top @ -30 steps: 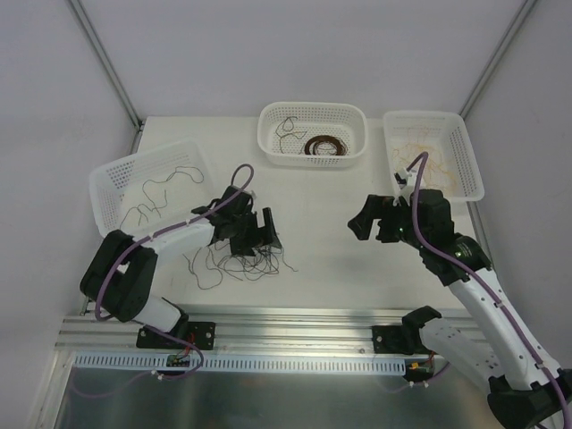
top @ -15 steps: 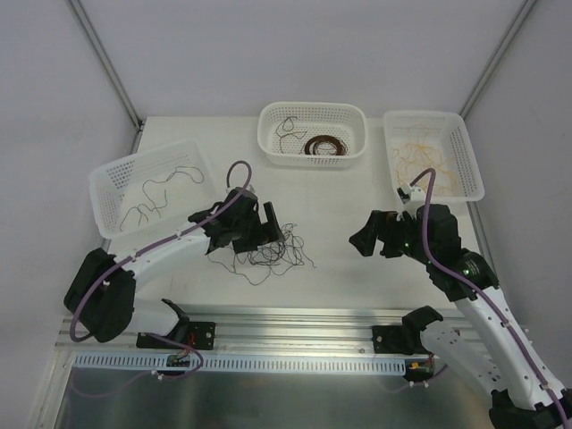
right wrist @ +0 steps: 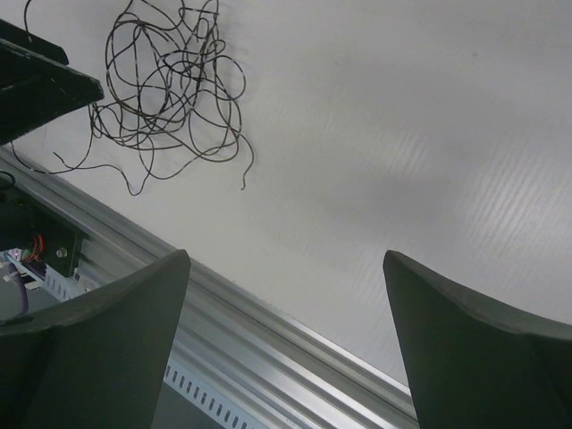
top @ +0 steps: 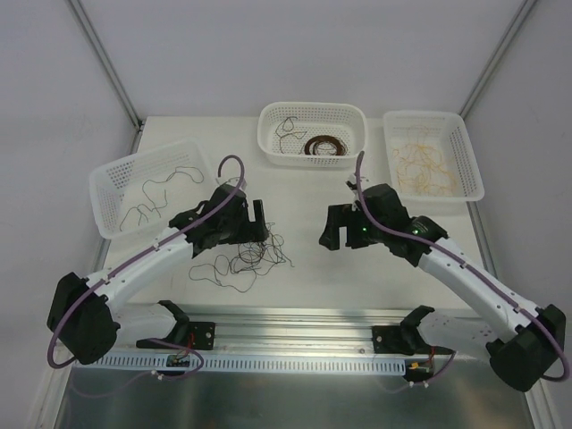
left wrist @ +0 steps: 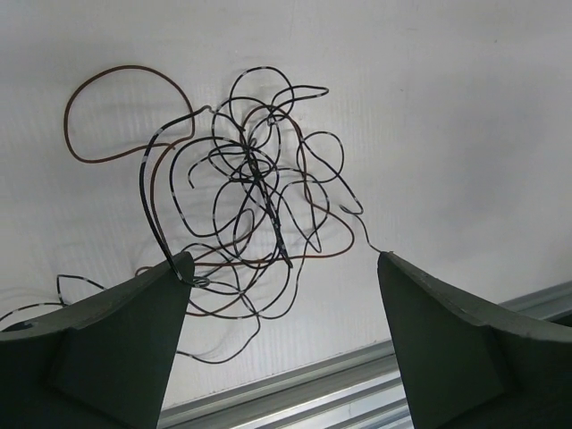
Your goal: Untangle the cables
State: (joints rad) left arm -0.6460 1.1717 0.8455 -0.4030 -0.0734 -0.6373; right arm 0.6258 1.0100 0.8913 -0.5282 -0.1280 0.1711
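Top external view: the cables [top: 248, 259] lie as one loose dark clump on the table [top: 304, 192], lower centre-left of the frame. The left gripper [top: 256, 225] sits just above them in the picture, and the right gripper [top: 332, 234] is well apart to the right. Judged step: singling out one strand from the clump; none is gripped yet. The next move calls for the left jaws to shut on a single outlying loop while the right arm comes in to pin the rest. Left wrist view: the fingers stand wide apart over the clump, and one black strand touches the left fingertip [left wrist: 161, 295], unclamped. Right wrist view: the jaws stand wide apart and hold nothing, with the clump at upper left of that frame.
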